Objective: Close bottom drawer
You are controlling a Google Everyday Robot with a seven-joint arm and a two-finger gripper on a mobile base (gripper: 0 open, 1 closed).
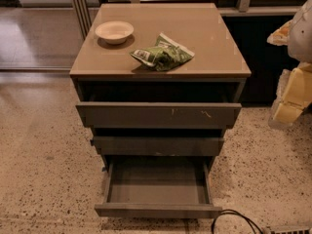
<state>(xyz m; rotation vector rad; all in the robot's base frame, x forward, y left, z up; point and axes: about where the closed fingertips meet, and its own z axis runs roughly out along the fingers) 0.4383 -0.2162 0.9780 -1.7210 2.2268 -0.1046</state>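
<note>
The bottom drawer (158,210) is the lowest of three dark grey-brown drawers in a small cabinet. It is pulled far out over the floor, and its shallow tray (157,182) is empty. The middle drawer (158,145) sticks out a little. The top drawer (158,115), with pale scratches on its front, sticks out a little more. My gripper (291,99), white and pale yellow, hangs at the right edge of the view. It is higher than the top drawer, well to the right of the cabinet, and touches nothing.
On the tan cabinet top (209,38) stand a white bowl (114,31) and a crumpled green snack bag (163,55). A black cable (234,221) loops on the speckled floor by the bottom drawer's right front corner. A dark wall unit stands behind on the right.
</note>
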